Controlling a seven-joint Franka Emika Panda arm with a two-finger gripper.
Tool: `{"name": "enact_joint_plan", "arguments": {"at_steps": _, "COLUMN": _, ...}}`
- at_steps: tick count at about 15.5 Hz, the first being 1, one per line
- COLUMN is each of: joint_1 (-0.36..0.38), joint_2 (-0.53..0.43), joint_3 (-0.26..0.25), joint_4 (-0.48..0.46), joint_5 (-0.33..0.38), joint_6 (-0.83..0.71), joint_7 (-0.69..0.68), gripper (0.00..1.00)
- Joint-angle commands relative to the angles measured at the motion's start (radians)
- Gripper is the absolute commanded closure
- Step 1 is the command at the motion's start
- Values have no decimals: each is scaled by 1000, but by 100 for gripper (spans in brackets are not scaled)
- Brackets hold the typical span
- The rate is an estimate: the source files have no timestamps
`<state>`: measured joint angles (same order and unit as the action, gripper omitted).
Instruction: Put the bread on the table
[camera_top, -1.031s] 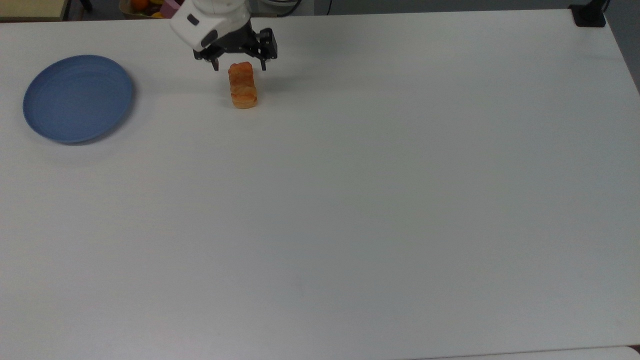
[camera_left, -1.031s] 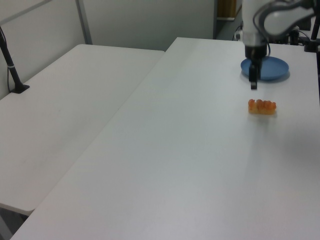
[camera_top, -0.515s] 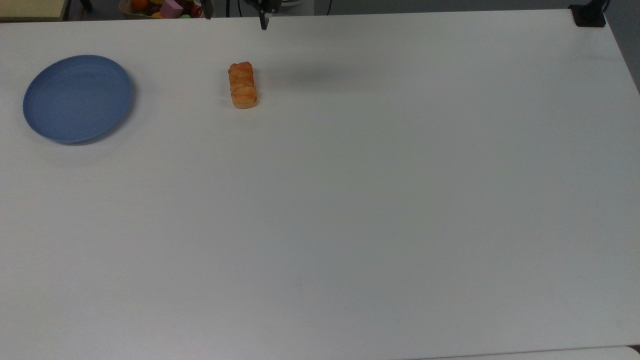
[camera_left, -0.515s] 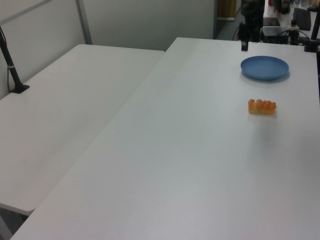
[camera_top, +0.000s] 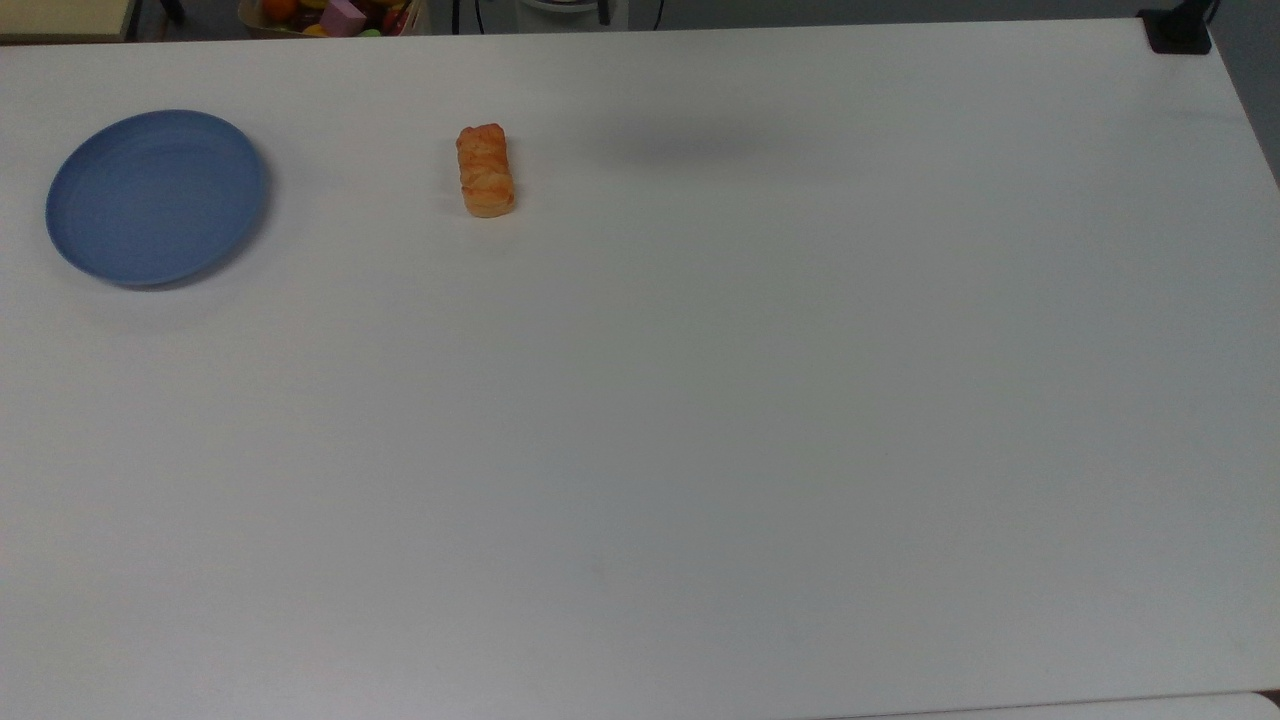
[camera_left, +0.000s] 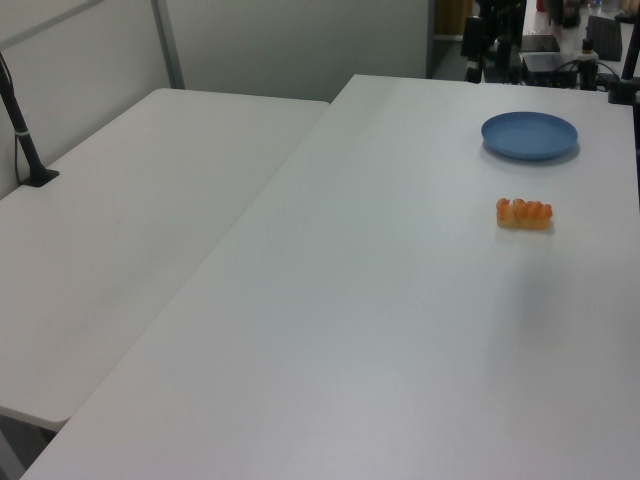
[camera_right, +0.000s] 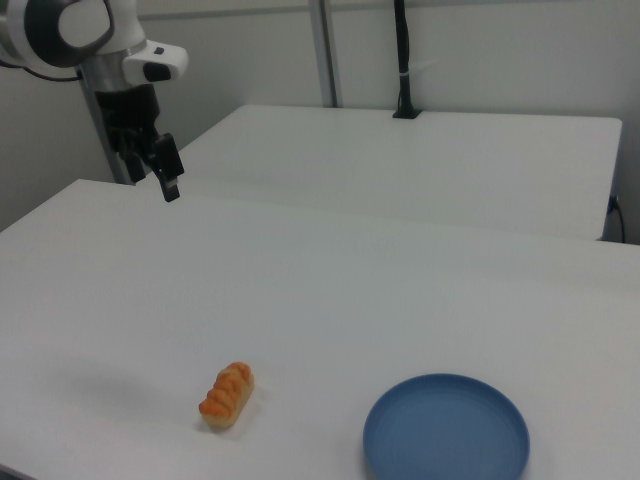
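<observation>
Bread lies flat on the white table, well apart from the blue plate and touching nothing else. In the right view the gripper hangs high above the far edge of the table, well apart from the roll and holding nothing; its fingers stand wide open. Judgement: placement appears complete. Remaining risk is low. A renewed descent over the roll could nudge or roll it, since it is small and light. A sweep of the arm across the surface could also push it toward the plate.
</observation>
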<state>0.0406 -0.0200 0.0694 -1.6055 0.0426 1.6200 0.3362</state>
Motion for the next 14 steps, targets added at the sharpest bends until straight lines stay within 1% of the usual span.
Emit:
{"name": "enact_joint_plan", "arguments": {"at_steps": 1, "joint_1": -11, "joint_2": 6, "joint_3": 27, "joint_4": 4, "joint_5": 14, "joint_6": 13, "joint_7": -31, "gripper": 0}}
{"name": "enact_joint_plan", "arguments": {"at_steps": 4, "joint_1": -13, "joint_2": 11, "joint_3": 26, "joint_4": -10, "joint_5": 13, "joint_6": 64, "joint_7": -195, "gripper": 0}}
{"name": "enact_joint_plan", "arguments": {"at_steps": 6, "joint_1": -14, "joint_2": 15, "joint_3": 13, "joint_4": -10, "joint_5": 11, "joint_6": 89, "joint_7": -323, "gripper": 0}}
{"name": "enact_joint_plan", "arguments": {"at_steps": 8, "joint_1": -16, "joint_2": 17, "joint_3": -8, "joint_4": -10, "joint_5": 11, "joint_6": 106, "joint_7": -410, "gripper": 0}}
{"name": "enact_joint_plan", "arguments": {"at_steps": 14, "joint_1": -14, "joint_2": 18, "joint_3": -11, "joint_4": -17, "joint_5": 13, "joint_6": 107, "joint_7": -422, "gripper": 0}}
